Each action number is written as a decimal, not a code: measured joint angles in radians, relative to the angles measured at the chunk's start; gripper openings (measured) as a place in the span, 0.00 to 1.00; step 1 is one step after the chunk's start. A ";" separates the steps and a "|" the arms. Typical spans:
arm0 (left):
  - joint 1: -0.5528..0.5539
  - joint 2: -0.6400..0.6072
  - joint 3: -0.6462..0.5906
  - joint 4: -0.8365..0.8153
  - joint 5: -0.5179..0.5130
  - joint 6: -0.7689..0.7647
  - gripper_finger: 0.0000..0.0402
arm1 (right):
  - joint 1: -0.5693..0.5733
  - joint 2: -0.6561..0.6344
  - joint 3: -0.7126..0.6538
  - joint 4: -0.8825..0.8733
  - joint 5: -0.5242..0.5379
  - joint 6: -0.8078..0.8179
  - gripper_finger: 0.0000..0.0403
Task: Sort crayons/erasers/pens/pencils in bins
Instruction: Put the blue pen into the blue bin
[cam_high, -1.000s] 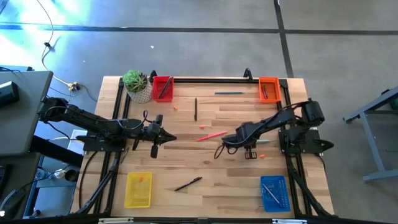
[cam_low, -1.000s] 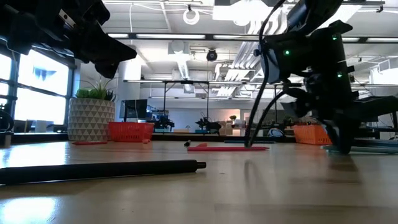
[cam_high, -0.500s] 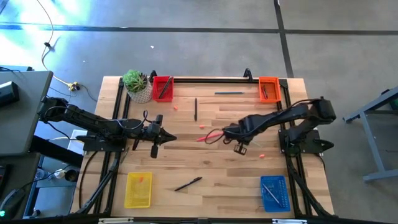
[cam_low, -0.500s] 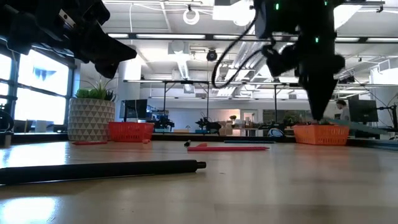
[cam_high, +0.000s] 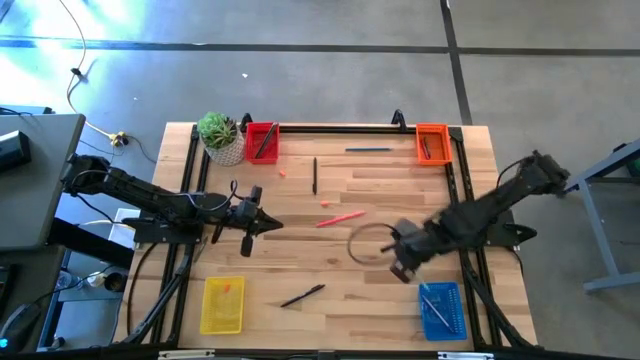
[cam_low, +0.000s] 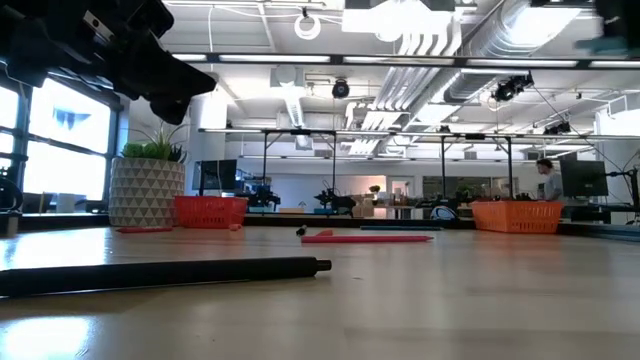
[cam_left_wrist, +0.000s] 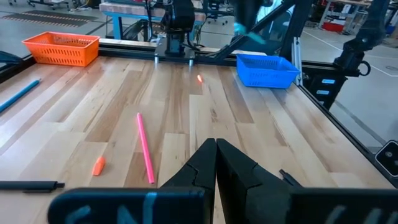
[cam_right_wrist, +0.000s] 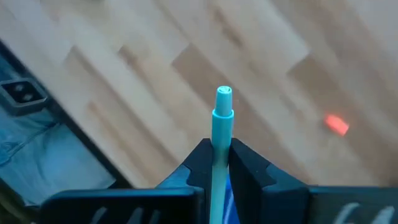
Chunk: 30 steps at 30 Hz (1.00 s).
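My right gripper is shut on a teal pen, above the table just beyond the blue bin. My left gripper is shut and empty, over the table's left middle. Short orange crayons lie flat on the wood; another shows in the right wrist view, and one lies in the yellow bin. The red bin and orange bin stand at the far edge. My right gripper pinches the teal pen's barrel between its two fingers. The pen runs along the fingers, and its end sticks out past the fingertips. The pen is lifted clear of the table.
A long pink stick lies mid-table. Black pens lie near the far middle and near the front. A blue pen lies at the far edge. A potted plant stands beside the red bin.
My right gripper has risen from the table right of the middle and gone toward the near edge, toward the blue bin; it still shows at the top right corner of the low view.
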 joint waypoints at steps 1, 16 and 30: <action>0.000 0.000 0.000 0.000 0.000 0.000 0.00 | 0.045 -0.001 0.000 0.000 0.021 0.055 0.07; -0.011 0.000 0.000 0.000 -0.001 -0.008 0.00 | 0.435 0.162 -0.002 -0.007 0.093 0.606 0.07; -0.011 0.000 0.000 0.000 -0.003 -0.008 0.00 | 0.465 0.277 -0.002 -0.014 0.005 0.682 0.07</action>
